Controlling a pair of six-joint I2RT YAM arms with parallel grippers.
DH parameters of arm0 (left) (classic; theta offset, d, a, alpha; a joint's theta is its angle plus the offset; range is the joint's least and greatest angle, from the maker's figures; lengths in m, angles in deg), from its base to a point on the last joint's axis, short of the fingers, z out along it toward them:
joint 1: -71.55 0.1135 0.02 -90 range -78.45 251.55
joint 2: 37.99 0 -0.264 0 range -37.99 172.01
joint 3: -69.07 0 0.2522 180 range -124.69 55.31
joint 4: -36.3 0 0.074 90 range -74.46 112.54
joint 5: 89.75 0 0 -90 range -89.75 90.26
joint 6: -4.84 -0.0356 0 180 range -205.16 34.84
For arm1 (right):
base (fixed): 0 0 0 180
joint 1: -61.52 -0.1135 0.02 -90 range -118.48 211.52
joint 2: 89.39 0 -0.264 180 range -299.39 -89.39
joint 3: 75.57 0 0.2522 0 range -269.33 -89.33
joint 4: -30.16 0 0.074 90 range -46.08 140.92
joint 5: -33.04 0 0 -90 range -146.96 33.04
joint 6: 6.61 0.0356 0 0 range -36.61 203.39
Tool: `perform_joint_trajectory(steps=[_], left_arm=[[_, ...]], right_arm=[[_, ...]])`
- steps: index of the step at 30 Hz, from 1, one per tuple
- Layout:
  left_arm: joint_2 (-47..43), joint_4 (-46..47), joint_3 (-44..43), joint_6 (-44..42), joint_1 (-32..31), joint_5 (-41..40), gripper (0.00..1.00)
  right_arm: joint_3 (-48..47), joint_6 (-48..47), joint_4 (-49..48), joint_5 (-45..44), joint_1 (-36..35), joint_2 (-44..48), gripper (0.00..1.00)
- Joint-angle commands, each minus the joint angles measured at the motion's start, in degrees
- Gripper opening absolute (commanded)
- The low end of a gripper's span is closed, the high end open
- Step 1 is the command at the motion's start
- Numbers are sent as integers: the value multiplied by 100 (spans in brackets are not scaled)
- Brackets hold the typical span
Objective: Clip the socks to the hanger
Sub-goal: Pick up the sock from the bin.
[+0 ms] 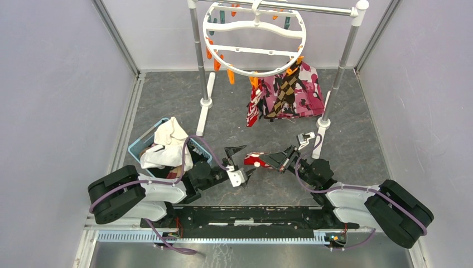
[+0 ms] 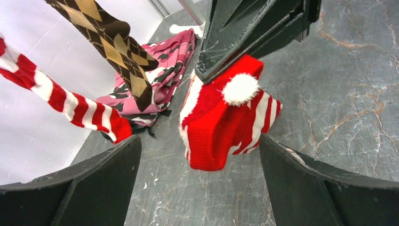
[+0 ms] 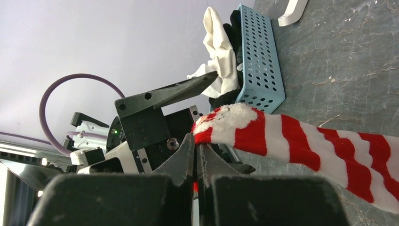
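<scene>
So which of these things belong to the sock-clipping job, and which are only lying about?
Job:
hanger
held striped sock, pinched in the right tool
hung argyle sock
hung striped sock
left tool, open

Lying about:
camouflage cloth
white cloth
blue basket

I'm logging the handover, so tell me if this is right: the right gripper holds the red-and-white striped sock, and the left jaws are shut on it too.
Not quite. The right gripper does hold the red-and-white striped sock, but the left gripper is open, its jaws spread wide and not clamping the sock. The left wrist view shows it.
</scene>
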Motion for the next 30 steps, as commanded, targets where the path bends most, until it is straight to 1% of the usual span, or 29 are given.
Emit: perform_joint_trajectory(steps=[1,4,7,8,9,10,12,14,17,19,20,21,22,25,27,28,30], left_arm=[[-82,504,39,130,-41,-159,100],[-15,855,118,247,-45,-274,100],[5,822,76,271,-54,-145,99],[13,753,42,275,-48,-90,97],[20,670,0,279,-50,-21,93],[22,503,-53,272,-51,35,85],[23,280,-161,289,-52,103,66],[23,194,-212,320,-47,140,52],[6,162,-235,348,-48,180,34],[-11,67,-266,342,-54,191,20],[-27,6,-283,341,-53,199,12],[-47,-36,-282,341,-48,203,3],[-66,-53,-269,371,-54,186,2],[-207,-102,-192,539,-48,106,2],[-367,-377,-167,759,-45,59,2],[-474,-616,-186,913,-32,57,2],[-691,-1111,-261,1293,-8,70,2]], right_arm=[[55,108,-452,123,17,-45,0],[64,113,-461,118,13,-46,0],[64,111,-475,126,13,-73,0],[64,119,-491,131,10,-92,0],[64,120,-498,127,16,-102,0],[57,122,-503,140,17,-107,0],[55,141,-527,155,10,-128,0],[53,146,-549,174,11,-149,0],[55,163,-567,191,13,-181,0],[55,171,-584,199,17,-179,0],[55,170,-589,210,9,-180,2],[47,158,-593,210,11,-174,6],[41,120,-586,223,11,-170,13],[45,-108,-618,239,32,-128,36],[46,-412,-543,278,54,-37,55],[46,-621,-482,294,77,60,62],[-7,-1451,-96,341,88,393,72]])
